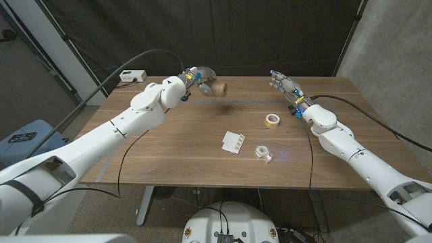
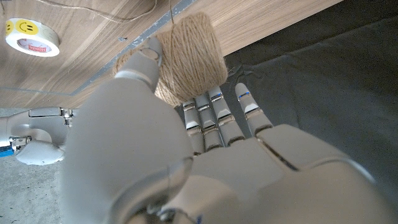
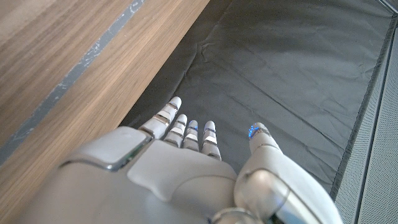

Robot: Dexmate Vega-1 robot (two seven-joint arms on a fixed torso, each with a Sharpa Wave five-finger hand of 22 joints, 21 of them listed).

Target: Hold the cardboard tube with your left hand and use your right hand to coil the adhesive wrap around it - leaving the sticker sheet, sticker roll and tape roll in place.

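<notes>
My left hand [image 1: 192,77] holds the cardboard tube [image 1: 219,88] in the air over the table's far left-middle. The tube is covered in tan, twine-like wrap. In the left wrist view the thumb and fingers [image 2: 214,115] of the left hand [image 2: 205,168] clasp the wrapped tube [image 2: 189,59], and a thin strand runs off it toward the table. My right hand [image 1: 282,84] hangs over the far right of the table, fingers apart, holding nothing. The right wrist view shows the right hand [image 3: 180,168] past the table's far edge, in front of the black curtain.
On the wooden table [image 1: 169,155] lie the yellow sticker roll [image 1: 272,119], the white sticker sheet [image 1: 233,142] and the pale tape roll [image 1: 263,152]. The sticker roll [image 2: 32,36] also appears from the left wrist. A white box [image 1: 132,76] with a cable sits at the back left.
</notes>
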